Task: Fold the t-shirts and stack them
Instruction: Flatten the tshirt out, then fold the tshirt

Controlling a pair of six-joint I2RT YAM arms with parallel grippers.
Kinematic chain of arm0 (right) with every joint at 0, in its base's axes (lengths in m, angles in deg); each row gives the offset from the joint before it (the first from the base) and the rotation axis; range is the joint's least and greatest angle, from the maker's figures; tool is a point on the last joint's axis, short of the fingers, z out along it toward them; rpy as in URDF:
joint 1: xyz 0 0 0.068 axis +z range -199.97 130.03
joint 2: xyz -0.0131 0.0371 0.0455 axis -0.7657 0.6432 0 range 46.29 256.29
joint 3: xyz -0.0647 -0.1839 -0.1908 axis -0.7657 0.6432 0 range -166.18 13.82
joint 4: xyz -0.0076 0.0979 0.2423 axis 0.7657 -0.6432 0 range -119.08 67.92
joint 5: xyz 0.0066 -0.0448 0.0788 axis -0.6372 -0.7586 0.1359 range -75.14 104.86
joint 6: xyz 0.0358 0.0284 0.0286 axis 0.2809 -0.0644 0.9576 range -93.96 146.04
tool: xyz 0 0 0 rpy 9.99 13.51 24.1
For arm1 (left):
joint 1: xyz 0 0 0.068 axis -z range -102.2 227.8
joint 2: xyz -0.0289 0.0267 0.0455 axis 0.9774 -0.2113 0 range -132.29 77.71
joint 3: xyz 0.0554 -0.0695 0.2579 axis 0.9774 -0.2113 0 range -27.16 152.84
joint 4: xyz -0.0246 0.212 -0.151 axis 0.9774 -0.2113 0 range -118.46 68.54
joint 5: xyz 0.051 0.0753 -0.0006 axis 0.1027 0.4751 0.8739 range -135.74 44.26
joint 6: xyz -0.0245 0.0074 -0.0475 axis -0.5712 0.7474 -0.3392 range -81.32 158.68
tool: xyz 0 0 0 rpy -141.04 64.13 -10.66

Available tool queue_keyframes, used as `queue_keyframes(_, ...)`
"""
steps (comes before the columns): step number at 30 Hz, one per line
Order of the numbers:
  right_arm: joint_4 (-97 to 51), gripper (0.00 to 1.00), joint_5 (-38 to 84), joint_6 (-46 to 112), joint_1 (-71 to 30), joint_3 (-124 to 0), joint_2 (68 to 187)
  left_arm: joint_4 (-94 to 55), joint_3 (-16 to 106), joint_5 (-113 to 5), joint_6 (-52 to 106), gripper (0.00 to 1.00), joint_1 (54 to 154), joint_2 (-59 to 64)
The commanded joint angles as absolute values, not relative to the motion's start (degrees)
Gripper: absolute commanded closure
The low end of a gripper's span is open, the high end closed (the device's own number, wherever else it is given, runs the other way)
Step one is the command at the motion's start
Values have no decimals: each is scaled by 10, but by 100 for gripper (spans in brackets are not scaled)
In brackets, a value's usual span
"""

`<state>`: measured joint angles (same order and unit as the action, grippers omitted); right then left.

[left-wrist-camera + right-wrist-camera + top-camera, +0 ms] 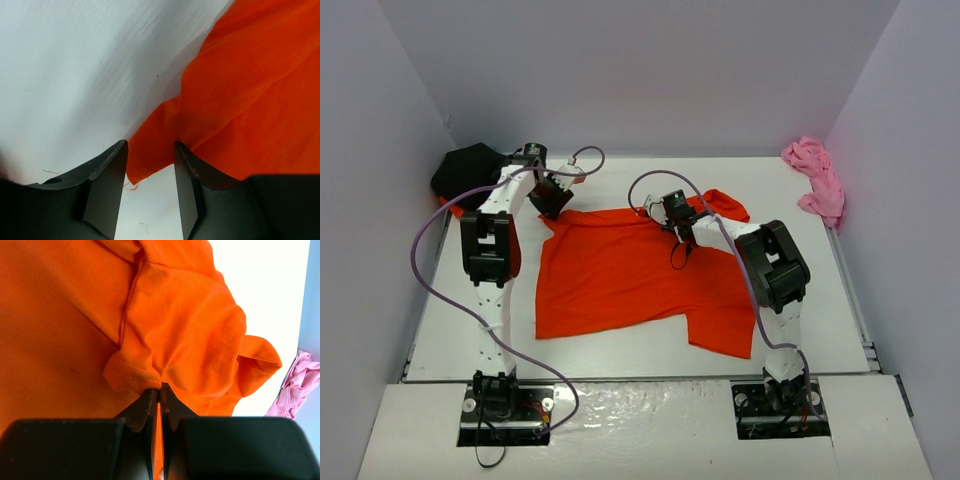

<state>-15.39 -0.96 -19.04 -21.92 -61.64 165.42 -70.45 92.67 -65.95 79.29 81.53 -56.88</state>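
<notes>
A bright orange-red t-shirt (620,275) lies spread out mid-table, with its far right part bunched up. My left gripper (552,200) is at the shirt's far left corner. In the left wrist view the gripper (150,150) is open, with the corner of the shirt (240,100) lying between its fingers. My right gripper (675,215) is at the shirt's far edge. In the right wrist view it (160,390) is shut on a gathered fold of the orange cloth (180,325). A black t-shirt (470,170) is heaped at the far left, and a pink t-shirt (815,180) is crumpled at the far right.
A sliver of orange-red cloth (452,208) shows under the black heap. White walls close in the table on three sides. The pink t-shirt also shows at the right edge of the right wrist view (295,390). Purple cables loop off both arms.
</notes>
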Motion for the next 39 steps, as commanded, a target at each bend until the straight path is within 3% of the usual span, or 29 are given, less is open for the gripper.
queue_keyframes(1, -124, 100, -30, -190, -228, -622, 1611, -735, 948, -686, 819, 61, 795, -505)
queue_keyframes(5, -121, 100, -30, -187, -233, -614, 1607, -738, 936, -692, 837, 63, 795, -496)
queue_keyframes(11, -120, 100, -29, -185, -233, -611, 1606, -762, 961, -688, 847, 77, 794, -518)
queue_keyframes(18, -120, 100, -31, -185, -234, -615, 1609, -765, 953, -697, 853, 81, 795, -509)
queue_keyframes(22, -120, 100, -31, -183, -233, -617, 1614, -786, 949, -695, 869, 79, 795, -510)
queue_keyframes(26, -120, 100, -30, -182, -233, -618, 1616, -783, 942, -683, 877, 67, 794, -509)
queue_keyframes(31, -120, 100, -32, -182, -234, -619, 1616, -772, 945, -668, 880, 61, 795, -516)
queue_keyframes(39, -119, 100, -33, -181, -234, -615, 1618, -751, 952, -651, 878, 62, 796, -543)
